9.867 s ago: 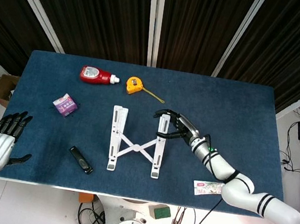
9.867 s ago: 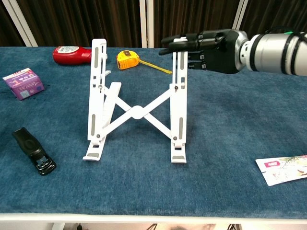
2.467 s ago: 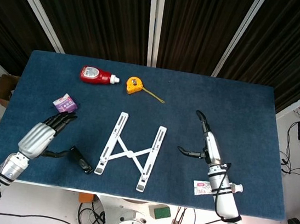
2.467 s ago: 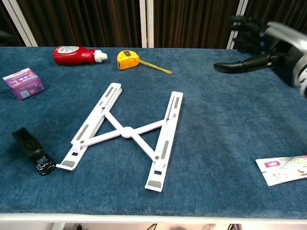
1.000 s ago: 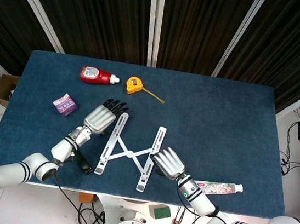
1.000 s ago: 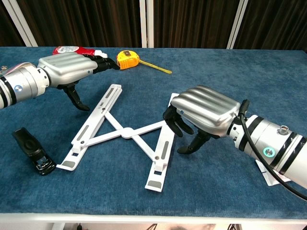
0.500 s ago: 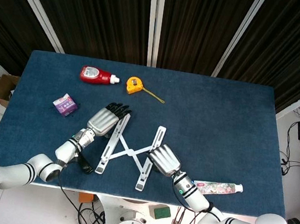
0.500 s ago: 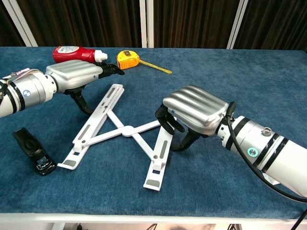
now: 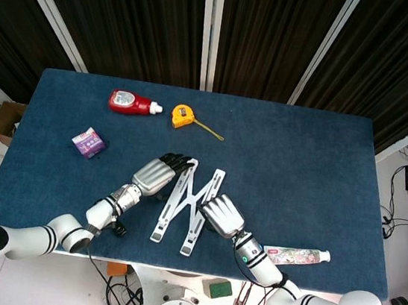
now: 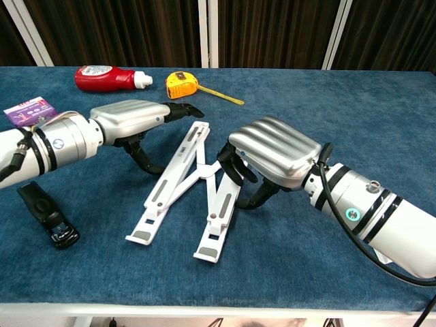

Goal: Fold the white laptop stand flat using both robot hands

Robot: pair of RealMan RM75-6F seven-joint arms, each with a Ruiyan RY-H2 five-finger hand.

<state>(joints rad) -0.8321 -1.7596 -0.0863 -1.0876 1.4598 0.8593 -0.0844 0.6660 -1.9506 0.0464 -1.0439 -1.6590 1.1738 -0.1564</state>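
Observation:
The white laptop stand (image 9: 182, 205) lies flat on the blue table (image 9: 308, 159), its two rails drawn into a narrow X (image 10: 182, 187). My left hand (image 9: 157, 175) lies along the outer side of the left rail with fingers stretched out, touching its upper end (image 10: 129, 117); its thumb points down beside the rail. My right hand (image 9: 224, 214) is at the middle of the right rail. In the chest view its fingers (image 10: 234, 165) curl over the rail's inner side, with the thumb on the outer side. That rail's top end is hidden there behind the hand (image 10: 276, 153).
A red bottle (image 9: 131, 102) and a yellow tape measure (image 9: 183, 114) lie at the back. A purple box (image 9: 88, 142) sits at the left, a black clip (image 10: 48, 214) near the front left edge, and a tube (image 9: 292, 253) at the front right.
My left hand has pushed inward while my right hand stayed almost still. The two rails have swung closer together, so the stand's X is much narrower than half a second ago.

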